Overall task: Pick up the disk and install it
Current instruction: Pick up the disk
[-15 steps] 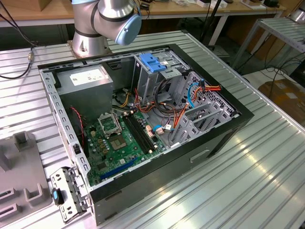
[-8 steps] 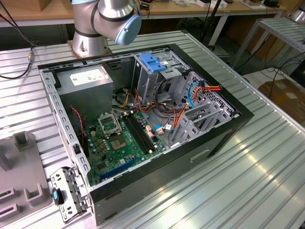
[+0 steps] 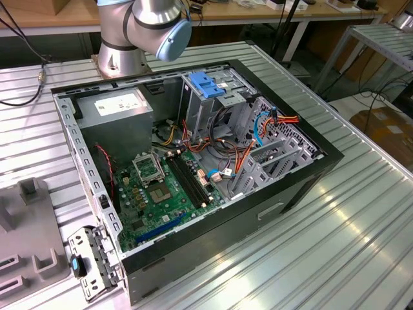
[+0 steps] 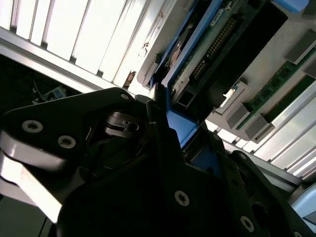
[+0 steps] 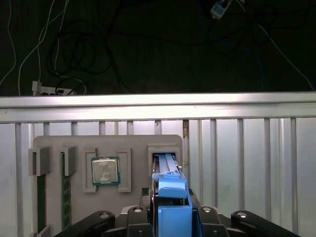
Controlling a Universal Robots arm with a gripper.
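Seeing gripper (image 5: 171, 219) closed narrow on disk (image 5: 170, 190) in first wrist view: blue frame pinched from both sides, no gap visible. Gripping across the thin dimension, probably because that's the only width that fits the jaws. Parked on edge in a slot (image 5: 165, 159) of the grey tray (image 5: 133, 148), which leaves both flat faces free for a pinch from above. Reads as grasp made but not yet lifted clear; far end looks seated in the slot. Showing circuit-board side of disk (image 4: 212, 44) in second wrist view, blue frame running down into the black gripper body. Sharing the tray with a CPU (image 5: 105, 171) and RAM (image 5: 63, 187), each in its own pocket, presumably for repeatable picks. In exterior view, finding open case (image 3: 303, 187) lying on its side on the ribbed table (image 3: 335, 258), side panel off so the cage (image 3: 213, 103) with blue top is reachable from above. Likely the install bay, though that's a judgement.
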